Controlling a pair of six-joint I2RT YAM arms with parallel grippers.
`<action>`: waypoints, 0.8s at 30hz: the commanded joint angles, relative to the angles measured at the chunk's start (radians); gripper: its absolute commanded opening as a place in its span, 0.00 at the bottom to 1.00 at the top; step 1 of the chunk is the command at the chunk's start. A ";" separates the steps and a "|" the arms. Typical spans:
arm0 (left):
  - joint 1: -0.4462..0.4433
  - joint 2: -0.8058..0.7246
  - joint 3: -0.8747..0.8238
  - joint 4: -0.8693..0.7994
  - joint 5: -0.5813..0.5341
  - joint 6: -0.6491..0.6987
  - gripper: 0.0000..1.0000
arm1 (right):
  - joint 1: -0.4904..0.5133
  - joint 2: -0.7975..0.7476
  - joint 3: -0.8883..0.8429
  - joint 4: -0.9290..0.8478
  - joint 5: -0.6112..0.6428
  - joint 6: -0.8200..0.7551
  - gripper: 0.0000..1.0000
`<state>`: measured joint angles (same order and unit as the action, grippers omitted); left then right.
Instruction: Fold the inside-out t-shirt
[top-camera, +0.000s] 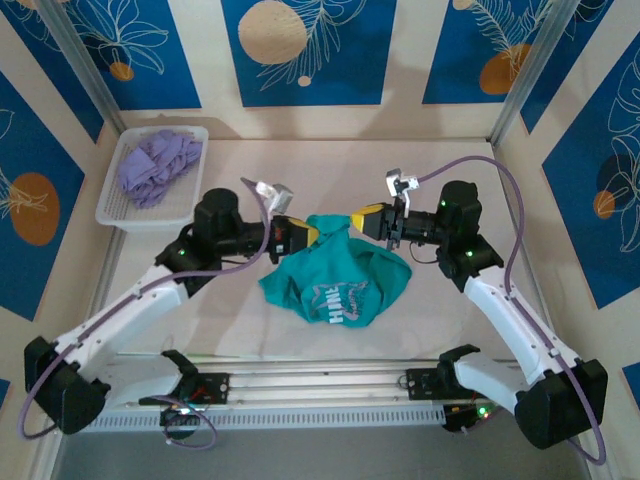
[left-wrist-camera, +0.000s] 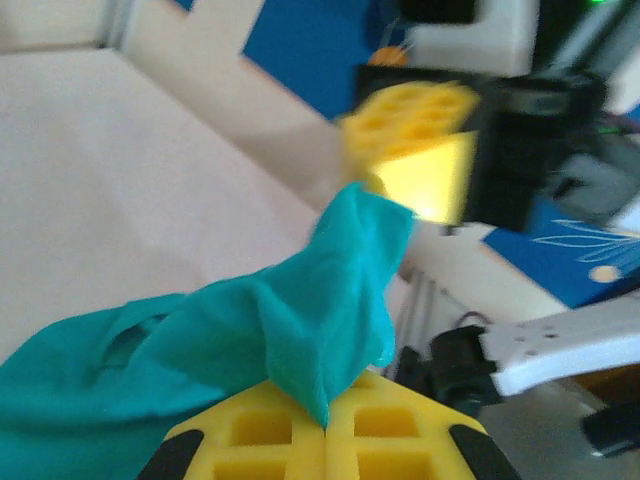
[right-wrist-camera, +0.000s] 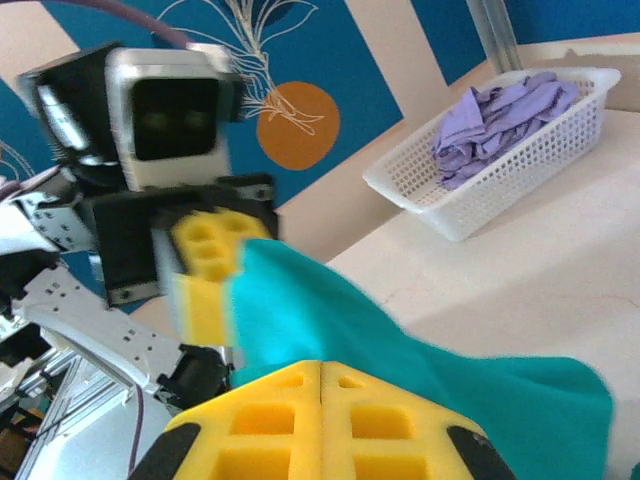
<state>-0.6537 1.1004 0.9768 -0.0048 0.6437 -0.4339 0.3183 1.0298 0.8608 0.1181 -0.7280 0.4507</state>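
While two end effectors (top-camera: 306, 232) (top-camera: 358, 221) clamp, one t-shirt (top-camera: 340, 282)

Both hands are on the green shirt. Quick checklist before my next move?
1. Left hand shut on the t-shirt: ok.
2. Right hand shut on the t-shirt: ok.
3. Spread flat for a fold: not ok, the t-shirt is bunched below the two hands.
4. Grip points far apart: not ok, the hands hold it close together.
5. Right side out: ok.
6. Basket with purple garment apart from the t-shirt: ok.
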 joint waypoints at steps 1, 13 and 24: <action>0.009 -0.059 -0.041 0.208 0.181 -0.111 0.00 | 0.003 0.022 -0.006 -0.001 0.032 0.003 0.00; 0.017 -0.054 -0.052 0.253 0.140 -0.121 0.00 | 0.070 -0.014 0.093 -0.348 0.282 -0.160 0.24; 0.018 -0.038 -0.010 0.072 -0.015 -0.038 0.00 | 0.306 -0.206 0.092 -0.373 0.335 -0.382 0.31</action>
<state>-0.6453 1.0561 0.9318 0.0849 0.6575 -0.5003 0.5579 0.7879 0.9218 -0.2111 -0.4175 0.1677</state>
